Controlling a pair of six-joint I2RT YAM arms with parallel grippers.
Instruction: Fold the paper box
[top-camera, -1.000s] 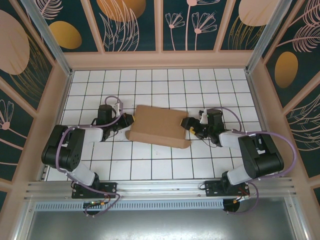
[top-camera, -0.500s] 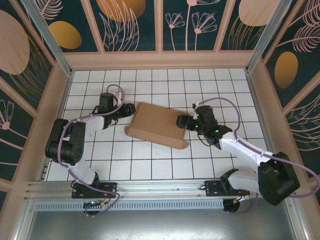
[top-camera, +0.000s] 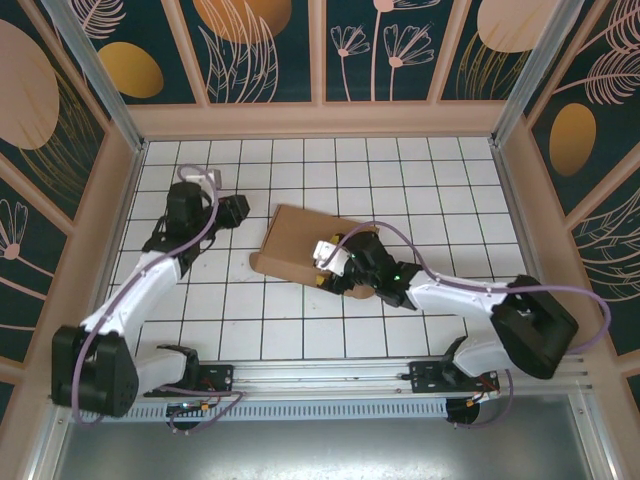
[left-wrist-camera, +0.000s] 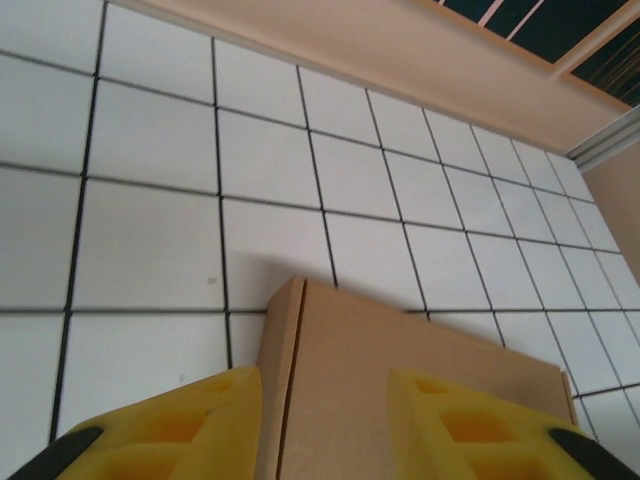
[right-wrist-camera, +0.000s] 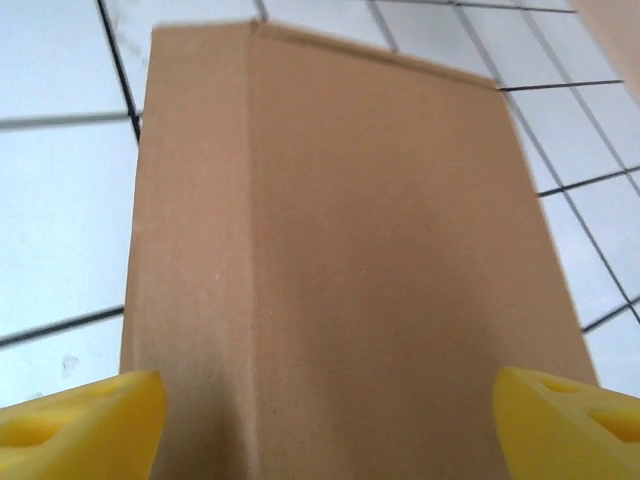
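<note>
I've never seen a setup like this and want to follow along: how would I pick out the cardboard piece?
Look at the white tiled table inside the flower-patterned walls. Near its middle lies the paper box, flat and slightly askew. It is the only plain brown, unmarked cardboard thing on those white tiles.
</note>
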